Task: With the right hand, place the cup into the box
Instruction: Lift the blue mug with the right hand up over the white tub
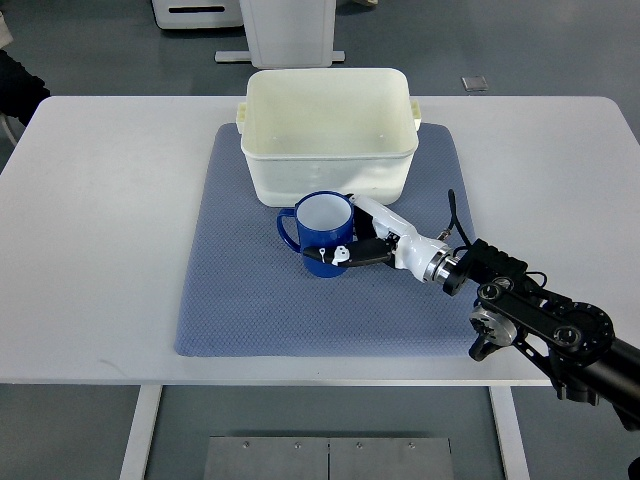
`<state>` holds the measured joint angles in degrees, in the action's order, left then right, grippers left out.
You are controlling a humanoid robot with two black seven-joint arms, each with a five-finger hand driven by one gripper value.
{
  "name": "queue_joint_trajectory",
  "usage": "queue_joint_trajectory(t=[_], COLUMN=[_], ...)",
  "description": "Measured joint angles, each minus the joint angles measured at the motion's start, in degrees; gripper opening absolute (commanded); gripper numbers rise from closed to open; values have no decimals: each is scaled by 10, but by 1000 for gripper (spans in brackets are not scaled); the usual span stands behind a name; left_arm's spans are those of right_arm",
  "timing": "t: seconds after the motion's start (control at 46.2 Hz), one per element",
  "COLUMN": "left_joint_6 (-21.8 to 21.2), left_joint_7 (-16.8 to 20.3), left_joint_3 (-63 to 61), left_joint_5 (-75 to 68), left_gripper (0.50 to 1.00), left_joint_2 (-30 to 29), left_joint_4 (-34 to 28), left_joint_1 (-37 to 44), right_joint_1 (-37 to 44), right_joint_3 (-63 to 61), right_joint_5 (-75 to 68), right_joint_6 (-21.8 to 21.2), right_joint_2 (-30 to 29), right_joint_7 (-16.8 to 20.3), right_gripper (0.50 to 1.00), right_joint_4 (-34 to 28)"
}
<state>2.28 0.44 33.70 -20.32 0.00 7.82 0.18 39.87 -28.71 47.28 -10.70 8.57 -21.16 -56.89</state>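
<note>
- Right hand [362,238] comes in from the lower right on a black arm [545,325], with its white fingers [372,210] curled around the right side of the cup. One finger runs up along the rim side and a dark thumb piece sits against the lower wall, so it looks like a proper grip.
- Off to the far left of the hand, a dark sleeve [20,92] of some person pokes in at the picture's edge, well away from everything.
- Left of the hand and under it is a blue-grey mat [240,300], spread over the middle of the white table [90,250].
- Right at the fingertips is the cup [322,236]: blue outside, white inside, standing upright on the mat. Its handle sticks out on the side away from the hand. Can't tell if the bottom is touching the mat or lifted a hair.
- Just beyond the hand and cup, further from the robot, sits the box [330,130], a cream plastic tub with small lugs on its ends. The cup is just in front of its near wall, outside it, and from this angle its rim overlaps the wall.
- Behind the box, past the table's far edge, there's a white stand base [288,35] on the grey floor.
</note>
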Motion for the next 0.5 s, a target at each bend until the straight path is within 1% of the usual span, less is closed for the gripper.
queue_joint_trajectory(t=[0.325, 0.498], left_joint_6=[0, 0], left_joint_7=[0, 0], left_joint_3=[0, 0], left_joint_5=[0, 0], left_gripper=[1000, 1000], left_joint_2=[0, 0], left_joint_4=[0, 0], left_joint_1=[0, 0], right_joint_1=[31, 58], right_joint_3=[-2, -4], right_joint_5=[-7, -15], right_joint_6=[-5, -20], right_joint_2=[76, 108], right_joint_7=[5, 12], right_gripper=[500, 500], right_joint_4=[-79, -99])
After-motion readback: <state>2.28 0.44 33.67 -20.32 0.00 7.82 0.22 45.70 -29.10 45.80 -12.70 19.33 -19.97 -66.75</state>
